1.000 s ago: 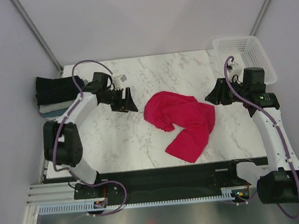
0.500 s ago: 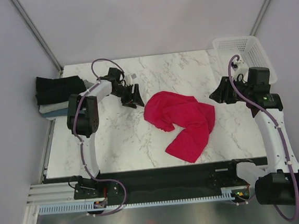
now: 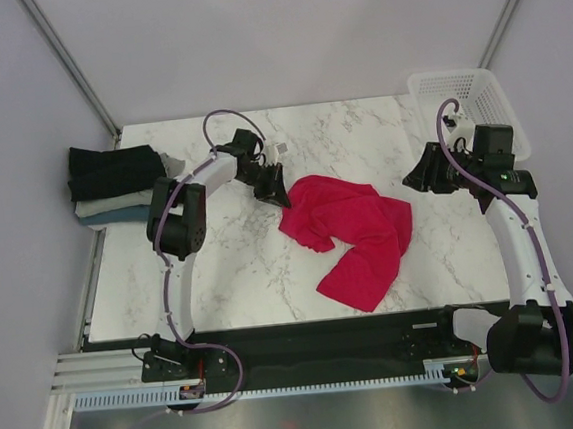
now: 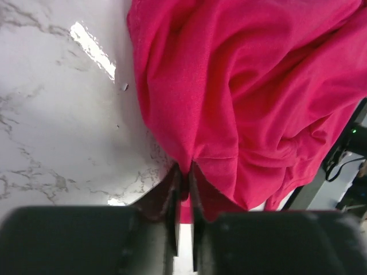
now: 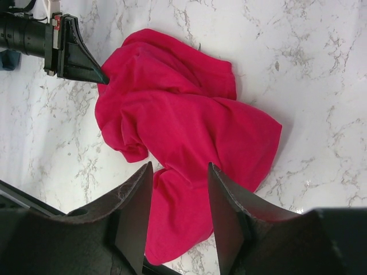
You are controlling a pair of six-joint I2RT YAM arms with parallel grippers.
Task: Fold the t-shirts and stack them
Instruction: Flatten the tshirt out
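A crumpled crimson-red t-shirt (image 3: 353,234) lies on the marble table, right of centre. My left gripper (image 3: 281,197) sits at the shirt's upper left edge and is shut on a pinch of the red cloth (image 4: 246,86), which bunches up between the two fingers (image 4: 172,189). My right gripper (image 3: 411,181) hovers open just right of the shirt, apart from it. In its wrist view the red t-shirt (image 5: 183,114) lies beyond the spread fingers (image 5: 135,212), with the left gripper (image 5: 103,79) at the shirt's far corner. Folded t-shirts (image 3: 113,184) are stacked at the table's left edge, black on top.
A white mesh basket (image 3: 467,98) stands at the back right corner, just behind the right arm. The marble table (image 3: 231,269) ends at a black strip in front, with walls close on both sides.
My left gripper has swung right from near the folded stack to the red shirt's edge and shut on the cloth. The right arm has hardly moved.
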